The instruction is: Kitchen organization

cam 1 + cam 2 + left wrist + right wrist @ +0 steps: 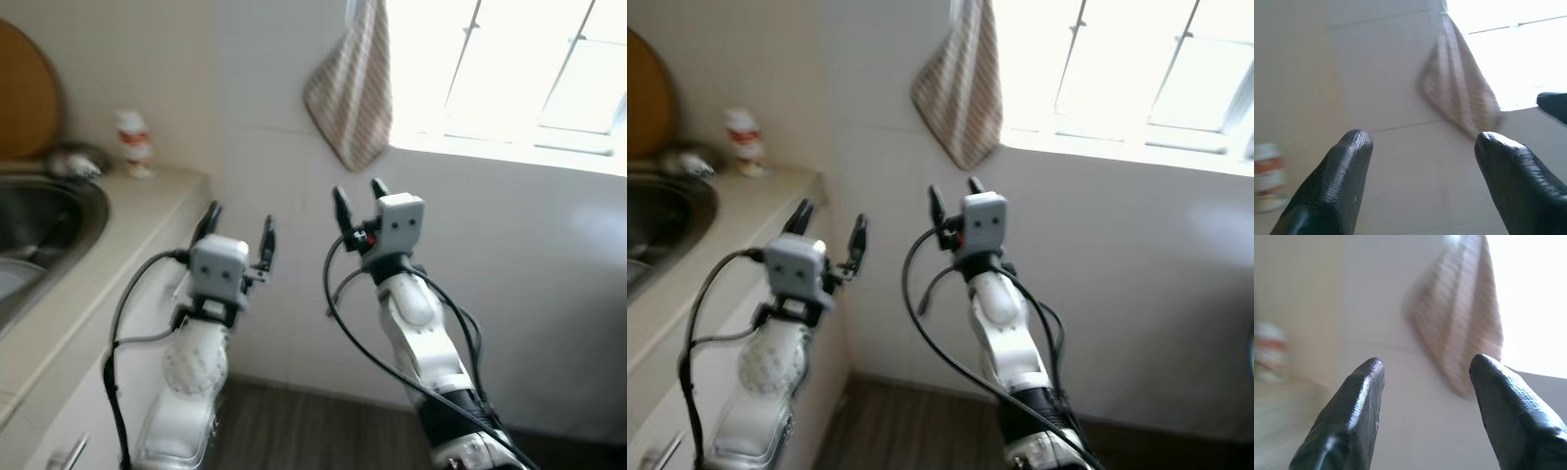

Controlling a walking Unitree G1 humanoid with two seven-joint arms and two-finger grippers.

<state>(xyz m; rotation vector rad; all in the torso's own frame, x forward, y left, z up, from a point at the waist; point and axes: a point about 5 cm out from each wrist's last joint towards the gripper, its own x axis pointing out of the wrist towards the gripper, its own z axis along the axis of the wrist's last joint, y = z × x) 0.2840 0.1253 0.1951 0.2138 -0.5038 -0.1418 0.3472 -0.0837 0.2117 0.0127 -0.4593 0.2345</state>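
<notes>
Main risk, as I judge it: both arms are raised in front of the tiled wall [265, 147] w/ nothing chosen yet, so a reach fwd could knock a claw into the wall or snag the hanging striped towel [351, 93] and pull it off its hook. The left arm is close to the tabletop [127, 220] edge, so a swing toward the sink [59, 211] could clip that edge or tip the small red-and-white bottle [133, 143] standing near the back corner. Views are blurred, so aim would be poor.

Left claw [238, 233]: its 2 fingers are spread wide, gripping nothing, touching nothing. Right claw [359, 200]: also spread, empty, free in air below the towel, apart from it.

The bottle stands upright on the tabletop just beside the sink, well apart from both claws.
</notes>
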